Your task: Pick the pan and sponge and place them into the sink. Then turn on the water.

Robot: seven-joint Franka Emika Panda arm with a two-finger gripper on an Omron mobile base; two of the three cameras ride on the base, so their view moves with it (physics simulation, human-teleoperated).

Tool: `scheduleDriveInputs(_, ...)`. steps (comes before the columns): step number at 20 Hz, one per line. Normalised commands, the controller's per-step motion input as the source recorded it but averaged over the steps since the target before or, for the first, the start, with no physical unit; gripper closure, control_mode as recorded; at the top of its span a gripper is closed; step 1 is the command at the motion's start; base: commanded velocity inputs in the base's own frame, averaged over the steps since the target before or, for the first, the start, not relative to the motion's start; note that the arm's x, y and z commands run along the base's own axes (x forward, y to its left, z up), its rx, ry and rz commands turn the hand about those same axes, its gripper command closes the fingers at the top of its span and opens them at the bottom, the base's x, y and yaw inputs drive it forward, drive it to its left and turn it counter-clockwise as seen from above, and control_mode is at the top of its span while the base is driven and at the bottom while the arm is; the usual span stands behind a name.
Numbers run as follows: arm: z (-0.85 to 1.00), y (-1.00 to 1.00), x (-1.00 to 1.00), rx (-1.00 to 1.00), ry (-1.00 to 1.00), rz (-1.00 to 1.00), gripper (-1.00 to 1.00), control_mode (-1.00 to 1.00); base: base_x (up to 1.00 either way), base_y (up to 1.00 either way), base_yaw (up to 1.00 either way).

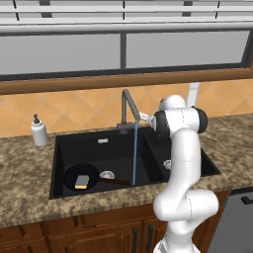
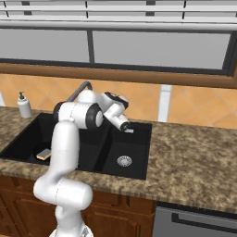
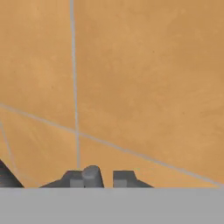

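Pan (image 1: 80, 175): we log it flat on the floor of the larger basin of the sink (image 1: 59, 148), handle lying toward the drain (image 1: 107, 174). Sponge (image 1: 82, 181): resting inside the pan, grey side up, so both items share one spot under reach of the flow. Water (image 1: 134, 152): a thin blue stream falls from the faucet (image 1: 128, 106) into that basin, landing just beside the pan handle's end. Gripper (image 2: 128, 130): we place it up behind the faucet near the handle, facing the tiled wall (image 3: 144, 78); fingertips (image 3: 91, 175) sit close together with a narrow gap, nothing held. We judge the task complete, the gripper sitting there because it worked the tap. Soap bottle (image 1: 39, 131): upright on the table, left of the sink.
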Motion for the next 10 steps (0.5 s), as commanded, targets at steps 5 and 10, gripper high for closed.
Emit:
scheduleDriveInputs(5, 0.62, -0.57, -0.92, 0.24, -0.04, 0.00, 1.00, -1.00, 0.00, 0.00, 0.00)
scheduleDriveInputs(10, 0.69, -0.58, -0.99, 0.27, -0.12, 0.00, 1.00, -1.00, 0.00, 0.00, 0.00)
